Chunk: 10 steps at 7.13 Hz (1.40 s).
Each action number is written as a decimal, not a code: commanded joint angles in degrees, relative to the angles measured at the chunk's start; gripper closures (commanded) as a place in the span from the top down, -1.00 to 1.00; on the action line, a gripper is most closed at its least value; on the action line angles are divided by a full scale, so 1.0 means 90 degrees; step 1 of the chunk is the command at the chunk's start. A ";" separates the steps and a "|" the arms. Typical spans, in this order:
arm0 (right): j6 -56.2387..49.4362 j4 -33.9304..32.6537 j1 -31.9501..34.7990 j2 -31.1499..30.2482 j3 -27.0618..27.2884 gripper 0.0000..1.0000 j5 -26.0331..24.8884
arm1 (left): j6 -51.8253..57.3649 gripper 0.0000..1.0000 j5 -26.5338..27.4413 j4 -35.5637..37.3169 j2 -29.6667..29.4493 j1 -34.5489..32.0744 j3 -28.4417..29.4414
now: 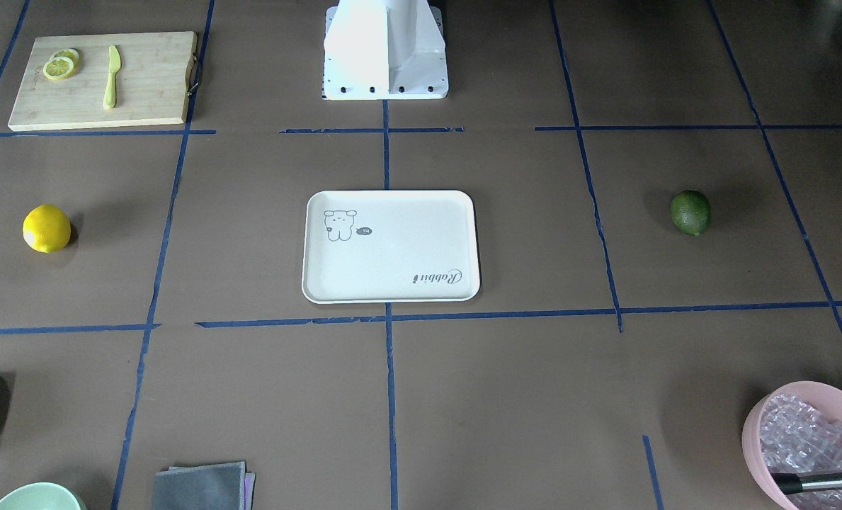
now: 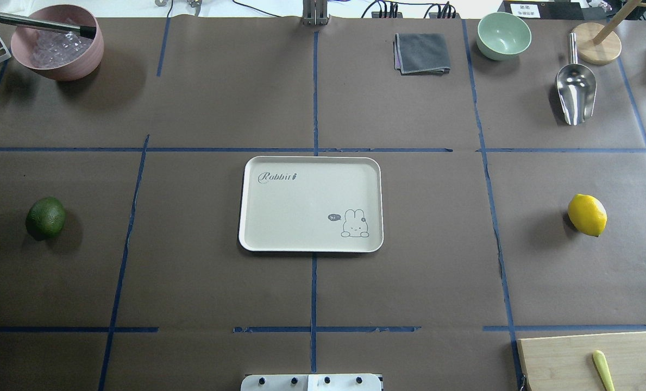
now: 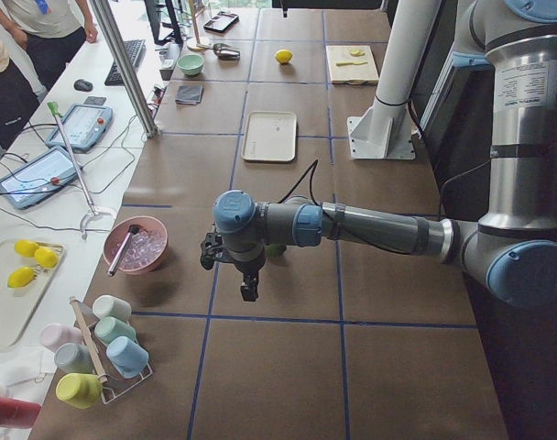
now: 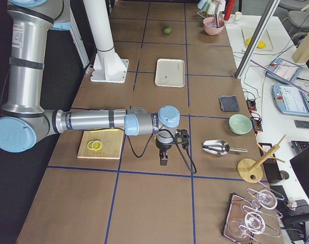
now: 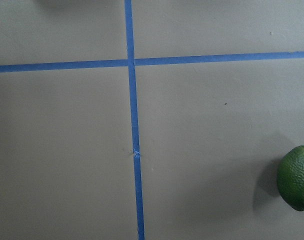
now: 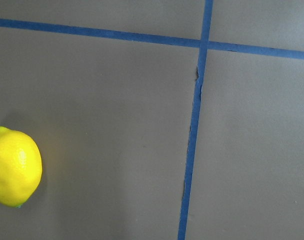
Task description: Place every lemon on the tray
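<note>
The bright yellow lemon (image 2: 587, 215) lies on the table to the tray's right; it also shows in the right wrist view (image 6: 14, 167). The dark green lemon (image 2: 45, 218) lies to the tray's left; it also shows in the left wrist view (image 5: 297, 177). The cream tray (image 2: 301, 206) sits in the middle with nothing on it. My left gripper (image 3: 248, 284) hangs above the table near the green lemon. My right gripper (image 4: 164, 160) hangs above the table near the cutting board. I cannot tell if either is open or shut.
A wooden cutting board (image 1: 144, 92) holds lemon slices (image 1: 60, 65) and a yellow knife (image 1: 112, 76). A pink bowl (image 2: 56, 46), grey cloth (image 2: 422, 52), green bowl (image 2: 503, 36) and metal scoop (image 2: 575, 92) line the far edge. The robot's base (image 1: 385, 53) stands on the near side of the tray.
</note>
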 commanded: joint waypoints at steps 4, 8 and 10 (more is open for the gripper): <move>0.0030 0.0389 -0.0151 0.0022 -0.0029 1.00 0.0009 | 0.0000 1.00 0.0009 0.0046 0.0214 0.0028 -0.0170; 0.0147 0.0420 -0.0249 0.0031 0.0088 1.00 0.0048 | 0.0000 1.00 -0.0059 -0.0003 0.0214 0.0037 -0.0092; 0.1362 0.0623 -0.1162 0.0022 0.0516 1.00 -0.0020 | 0.0010 1.00 -0.0059 -0.0032 0.0224 0.0037 -0.0112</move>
